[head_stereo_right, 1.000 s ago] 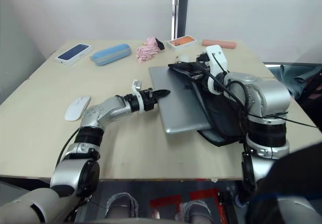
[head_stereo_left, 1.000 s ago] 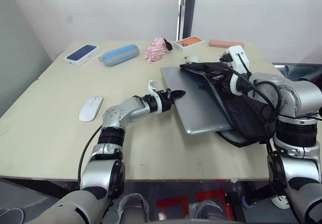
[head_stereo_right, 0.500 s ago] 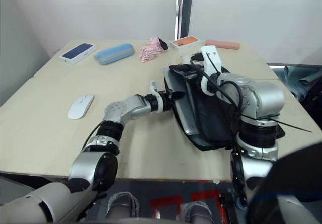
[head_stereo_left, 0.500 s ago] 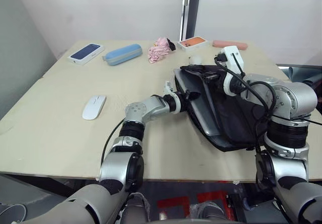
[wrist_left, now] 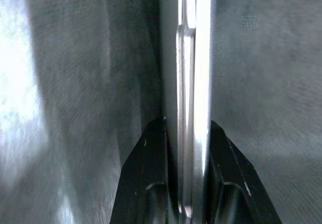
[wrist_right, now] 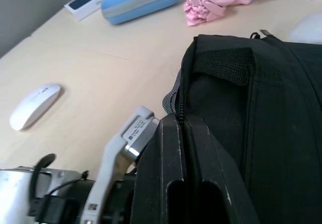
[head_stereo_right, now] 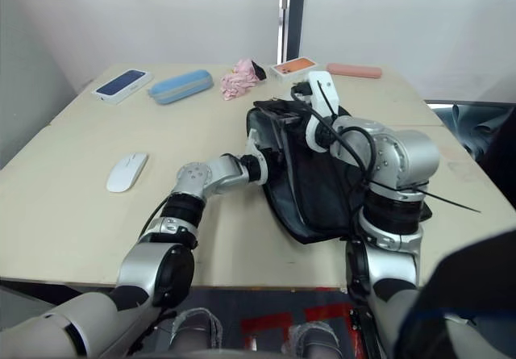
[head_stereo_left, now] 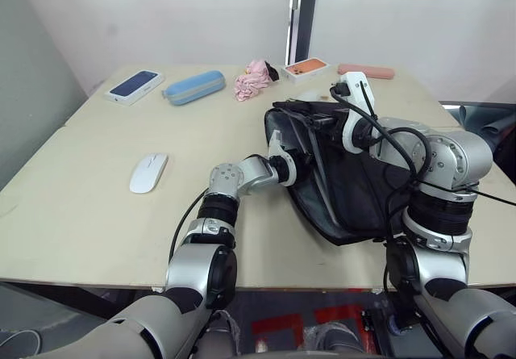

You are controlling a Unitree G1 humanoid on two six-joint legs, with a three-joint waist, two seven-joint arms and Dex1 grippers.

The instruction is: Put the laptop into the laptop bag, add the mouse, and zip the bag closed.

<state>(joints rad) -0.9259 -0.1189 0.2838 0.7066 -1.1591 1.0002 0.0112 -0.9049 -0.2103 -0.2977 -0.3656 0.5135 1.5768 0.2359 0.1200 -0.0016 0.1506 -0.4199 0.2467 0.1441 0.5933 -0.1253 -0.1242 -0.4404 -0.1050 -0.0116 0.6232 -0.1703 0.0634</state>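
Observation:
The black laptop bag [head_stereo_left: 363, 189] lies right of the table's centre, its open mouth facing left. Almost all of the silver laptop [wrist_left: 187, 58] is inside it. My left gripper [wrist_left: 186, 126] is shut on the laptop's thin edge, and it sits in the bag's mouth [head_stereo_left: 297, 162]. My right gripper [wrist_right: 182, 121] is shut on the bag's upper zipper edge [head_stereo_left: 322, 121] and holds that edge raised. The white mouse [head_stereo_left: 148, 172] lies alone on the table to the left, apart from both grippers.
Along the table's far side lie a dark blue phone box [head_stereo_left: 133, 85], a light blue case [head_stereo_left: 192, 87], a pink cloth [head_stereo_left: 252, 79], an orange box [head_stereo_left: 305, 67] and a salmon case [head_stereo_left: 366, 71]. Bare tabletop [head_stereo_left: 97, 230] spreads around the mouse.
The laptop has slid right, from half exposed to almost wholly inside the bag. My left gripper followed it into the bag's mouth. The right gripper kept hold of the bag's edge.

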